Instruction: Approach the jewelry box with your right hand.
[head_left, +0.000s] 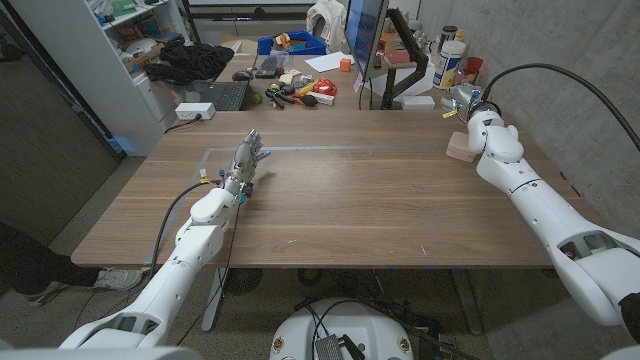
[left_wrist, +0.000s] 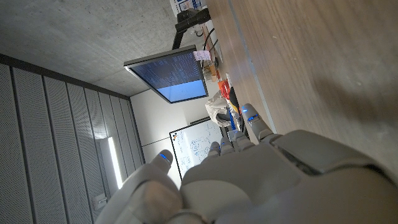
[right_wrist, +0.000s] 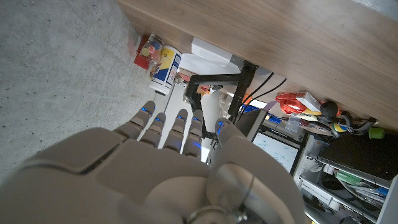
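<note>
**Your right hand is near the small box at the table's far right corner**

The jewelry box (head_left: 460, 147) is a small, pale tan block. It looks like light wood with a flat top. It is too small in the head view for you to see a lid or a clasp. It sits on the wooden table (head_left: 350, 200), close to the table's far right corner and just in from its right edge.

Your right hand (head_left: 468, 100) is up by the table's far edge, a little past the box. The white wrist of your right arm is just beside the box. You cannot tell if they touch. In the right wrist view, your right hand (right_wrist: 168, 162) has its fingers (right_wrist: 163, 124) stretched out straight and a little apart. It holds nothing.

Your left hand (head_left: 248, 163) is over the table's left half, well apart from the box. Its fingers point to the table's far edge. In the left wrist view, your left hand (left_wrist: 249, 174) has its fingers (left_wrist: 255, 124) out straight and close side by side, with nothing in them.

Past the table's far edge stands a monitor (head_left: 362, 35) on a black arm. A black keyboard (head_left: 225, 95) lies past the table's far left corner.
</note>
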